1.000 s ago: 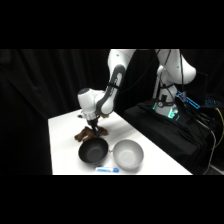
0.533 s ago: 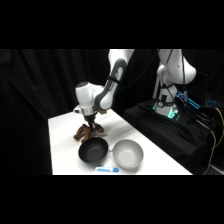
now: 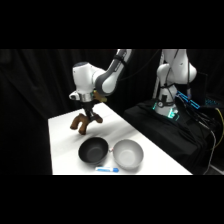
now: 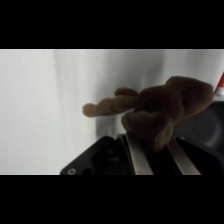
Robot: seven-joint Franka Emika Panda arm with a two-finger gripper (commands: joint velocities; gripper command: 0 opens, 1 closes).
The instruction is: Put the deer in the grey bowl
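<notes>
- The deer is held clamped between the two fingers of the gripper, which are closed against its body; in the wrist view the deer is seen pressed between the pale fingers rising from the bottom edge.
- The deer is seen lifted above the table, over the part of it near the far left corner, with its thin legs hanging down and out to the sides.
- In the wrist view one leg of the deer is stretched out sideways over the white table surface.
- The grey bowl is set near the table's front edge, upright, with its pale inside showing nothing in it.
- A black bowl is placed just beside the grey bowl, on its left as pictured; their rims are close or touching, which of the two cannot be told.
- A small blue and white object is laid at the front edge, before the two bowls.
- The deer is well apart from the grey bowl.
</notes>
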